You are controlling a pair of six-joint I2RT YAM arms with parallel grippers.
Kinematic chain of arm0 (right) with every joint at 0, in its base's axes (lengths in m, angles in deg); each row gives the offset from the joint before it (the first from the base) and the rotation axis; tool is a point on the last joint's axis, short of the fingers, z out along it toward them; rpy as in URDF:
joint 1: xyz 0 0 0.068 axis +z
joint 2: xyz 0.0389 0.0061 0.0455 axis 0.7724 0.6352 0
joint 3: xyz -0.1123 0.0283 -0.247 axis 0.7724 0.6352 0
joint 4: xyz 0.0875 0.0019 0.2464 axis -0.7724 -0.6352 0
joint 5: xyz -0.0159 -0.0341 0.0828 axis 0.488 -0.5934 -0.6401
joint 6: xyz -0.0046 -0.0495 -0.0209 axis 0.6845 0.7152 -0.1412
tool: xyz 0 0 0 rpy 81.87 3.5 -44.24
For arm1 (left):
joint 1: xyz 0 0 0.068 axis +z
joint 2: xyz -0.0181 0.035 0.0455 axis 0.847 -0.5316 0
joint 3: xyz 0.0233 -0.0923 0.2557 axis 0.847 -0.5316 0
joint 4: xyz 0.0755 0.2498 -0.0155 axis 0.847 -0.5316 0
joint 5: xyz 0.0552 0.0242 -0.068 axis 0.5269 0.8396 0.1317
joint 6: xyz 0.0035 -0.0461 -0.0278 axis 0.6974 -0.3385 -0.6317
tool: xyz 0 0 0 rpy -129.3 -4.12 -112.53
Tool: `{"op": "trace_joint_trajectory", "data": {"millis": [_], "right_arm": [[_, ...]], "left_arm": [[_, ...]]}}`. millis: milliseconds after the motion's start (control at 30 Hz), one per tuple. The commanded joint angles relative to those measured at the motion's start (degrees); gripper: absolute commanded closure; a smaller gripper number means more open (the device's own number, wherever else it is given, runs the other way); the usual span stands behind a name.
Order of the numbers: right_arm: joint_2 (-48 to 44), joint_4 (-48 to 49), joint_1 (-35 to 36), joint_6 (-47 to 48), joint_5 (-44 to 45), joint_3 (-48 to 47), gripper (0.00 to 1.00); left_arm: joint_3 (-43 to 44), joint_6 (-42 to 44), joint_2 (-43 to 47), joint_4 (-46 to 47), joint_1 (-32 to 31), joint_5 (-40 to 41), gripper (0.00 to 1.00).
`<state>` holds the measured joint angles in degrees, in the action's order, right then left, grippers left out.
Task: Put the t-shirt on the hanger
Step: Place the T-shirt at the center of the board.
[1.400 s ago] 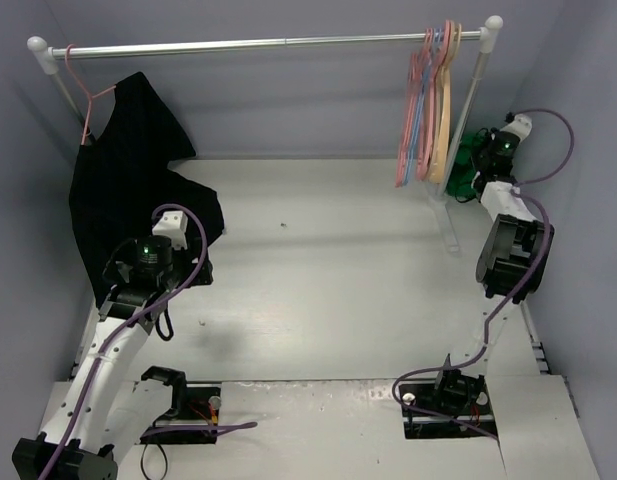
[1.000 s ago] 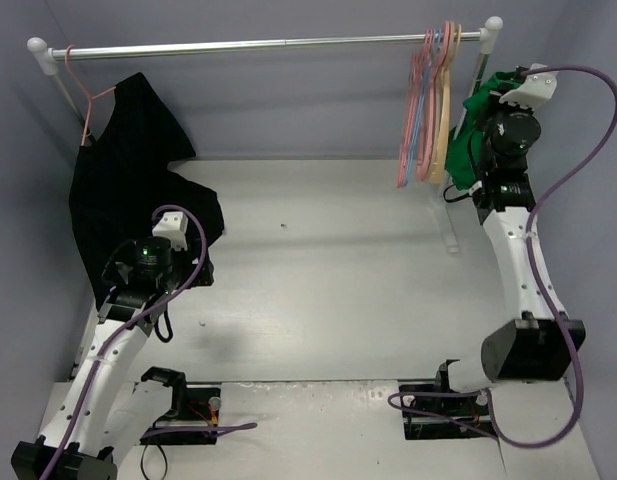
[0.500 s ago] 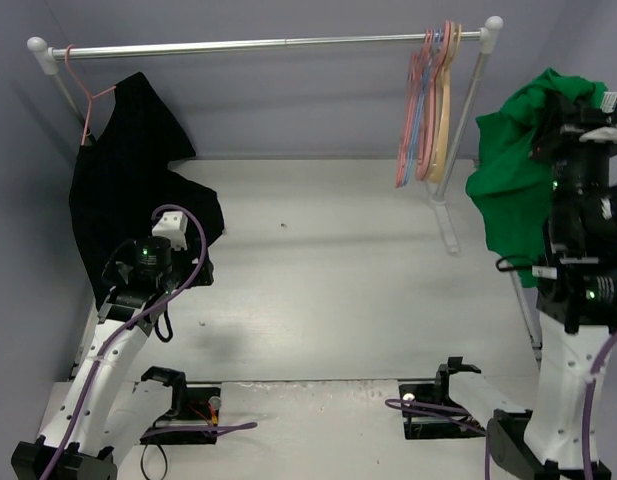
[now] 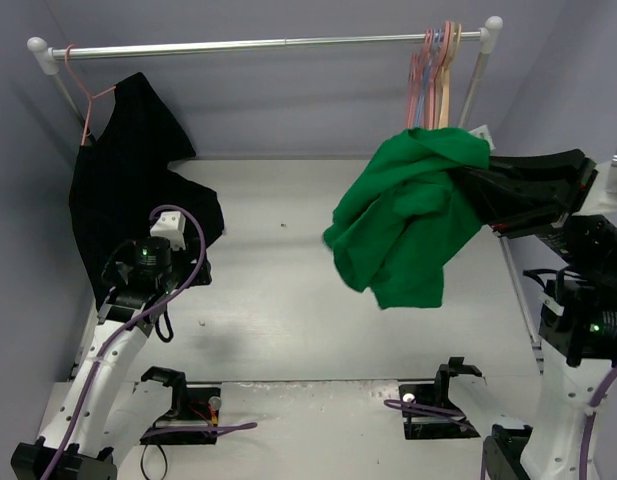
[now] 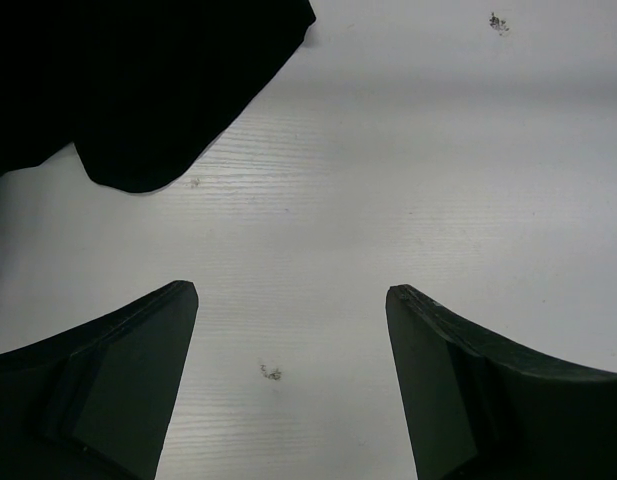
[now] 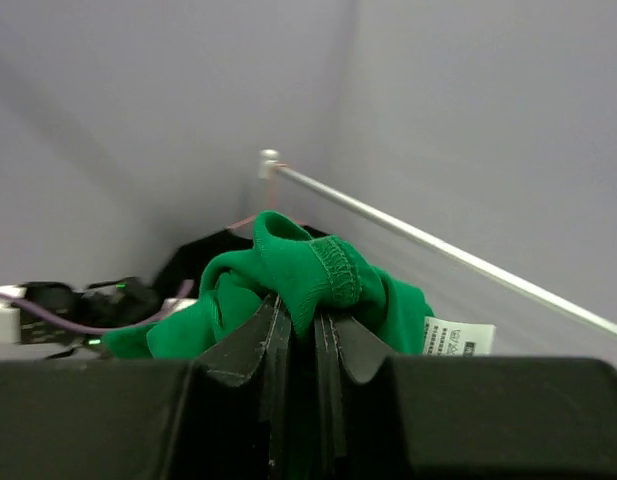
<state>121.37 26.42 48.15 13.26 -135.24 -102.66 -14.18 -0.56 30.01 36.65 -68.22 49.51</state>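
The bright green t-shirt point(image 4: 403, 215) hangs bunched in the air over the right half of the table, with its white label point(image 4: 480, 131) at the top. My right gripper point(image 4: 475, 190) is shut on a fold of it; the right wrist view shows the fingers pinching the hemmed cloth point(image 6: 318, 265). The salmon-pink hanger point(image 4: 416, 75) hangs on the rail at the top right, its lower part hidden behind the t-shirt. My left gripper point(image 5: 291, 292) is open and empty, low over the table by the black garment.
The metal rail point(image 4: 268, 43) spans the back, with a light blue hanger point(image 4: 434, 70) and a tan hanger point(image 4: 449, 70) beside the pink one. A black garment point(image 4: 128, 190) hangs on another pink hanger at the rail's left end and drapes onto the table point(image 5: 138, 80).
My right arm lifted the green t-shirt from the far right corner and swung it left over the table, in front of the hangers. The left arm has not moved.
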Motion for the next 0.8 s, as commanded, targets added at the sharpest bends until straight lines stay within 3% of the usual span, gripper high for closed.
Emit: {"op": "trace_joint_trajectory", "data": {"millis": [0,100,233,300,467,633,767], "right_arm": [[3.16,22.38,-0.66,-16.57,-9.47,4.97,1.00],[4.48,29.69,-0.57,-20.02,-10.53,9.89,1.00],[8.16,28.57,0.91,-17.31,-9.30,13.86,1.00],[9.66,24.27,5.03,-10.23,-6.85,14.39,1.00],[16.95,5.54,20.74,9.22,9.05,9.92,1.00],[24.34,2.72,28.33,17.49,21.71,10.17,1.00],[25.40,4.55,37.28,22.25,39.26,15.87,1.00]], "left_arm": [[2.57,-0.69,0.30,1.60,0.40,2.57,0.23],[2.66,-0.86,-0.14,1.42,0.48,3.19,0.23],[2.75,-0.86,-0.93,1.33,0.48,3.28,0.23],[2.92,-0.86,-1.20,1.07,0.48,3.54,0.23],[3.01,-0.86,-2.08,0.89,0.48,3.98,0.23],[3.01,-0.86,-2.25,0.89,0.40,4.25,0.23],[3.10,-0.86,-2.43,0.80,0.40,4.16,0.23]]}}
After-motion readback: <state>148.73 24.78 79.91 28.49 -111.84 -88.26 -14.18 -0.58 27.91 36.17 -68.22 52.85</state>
